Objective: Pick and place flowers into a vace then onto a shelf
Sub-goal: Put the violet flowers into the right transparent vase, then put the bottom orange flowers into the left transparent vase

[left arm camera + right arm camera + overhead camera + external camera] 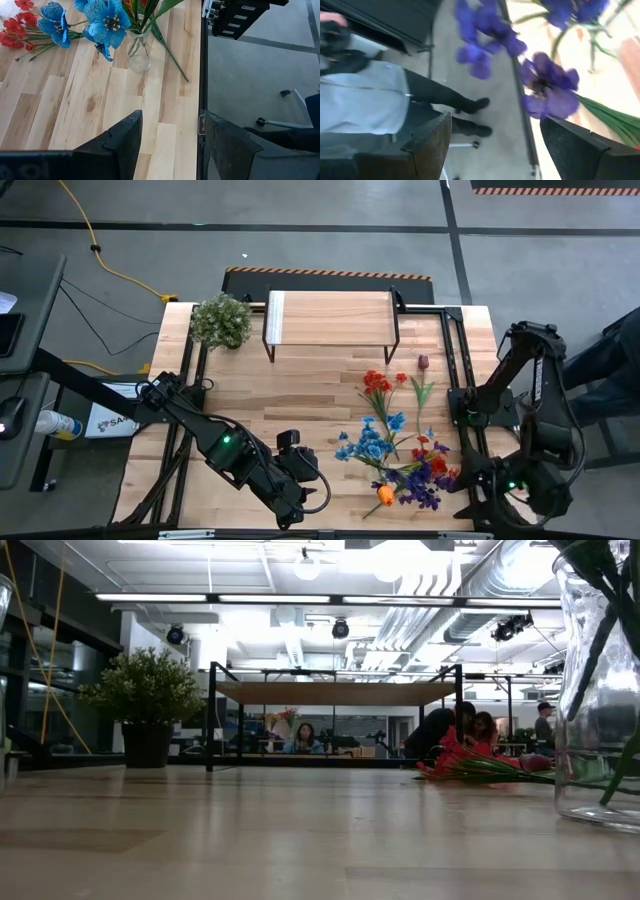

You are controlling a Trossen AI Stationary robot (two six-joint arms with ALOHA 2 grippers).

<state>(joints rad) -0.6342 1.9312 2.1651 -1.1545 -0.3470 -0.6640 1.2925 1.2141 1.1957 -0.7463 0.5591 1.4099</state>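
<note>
Near the table's front edge, the left gripper hangs with jaws apart, holding nothing; ahead stands the glass vase with blue flowers; the right gripper, jaws wide, hovers over the table's front right part; the shelf stands at the back.

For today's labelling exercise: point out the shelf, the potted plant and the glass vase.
shelf [328, 316], high view, middle of its wooden top.
potted plant [221, 320], high view, its leafy crown.
vase [138, 54], left wrist view, its glass body.
</note>
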